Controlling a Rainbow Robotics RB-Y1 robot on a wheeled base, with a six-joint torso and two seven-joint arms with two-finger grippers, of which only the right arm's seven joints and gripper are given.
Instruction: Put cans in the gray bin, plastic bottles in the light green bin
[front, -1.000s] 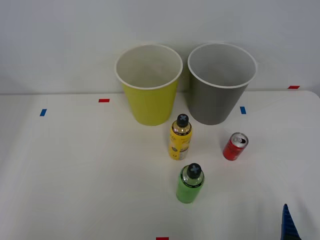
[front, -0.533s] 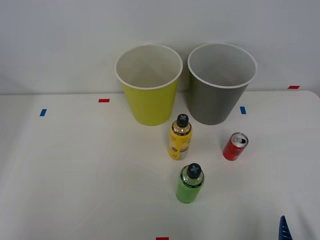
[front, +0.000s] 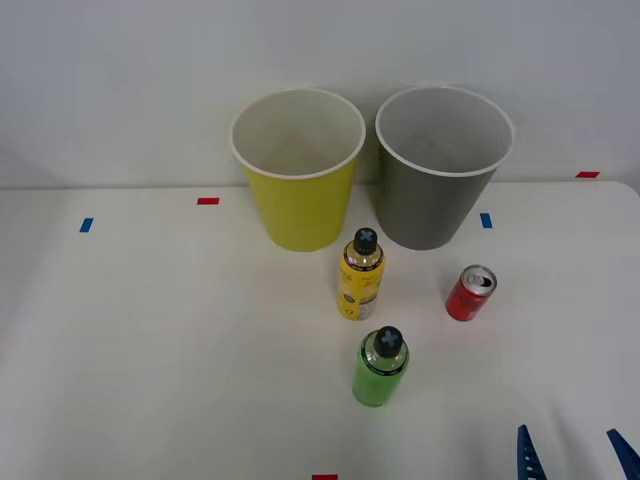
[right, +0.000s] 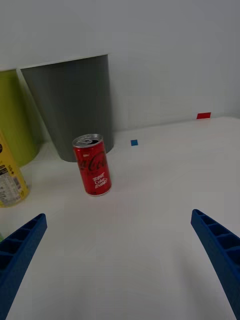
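Right gripper: low at the near right edge of the table, blue fingers spread wide, nothing between them.
Green bottle: nearest of the lot, upright, black cap on.
Red can: upright on the table, right of the bottles (left of centre in the wrist camera, in front of the gray bin).
Yellow bottle: upright, just beyond the green one.
Light green bin: at the back, left of its twin.
Gray bin: at the back right, beside the light green bin.
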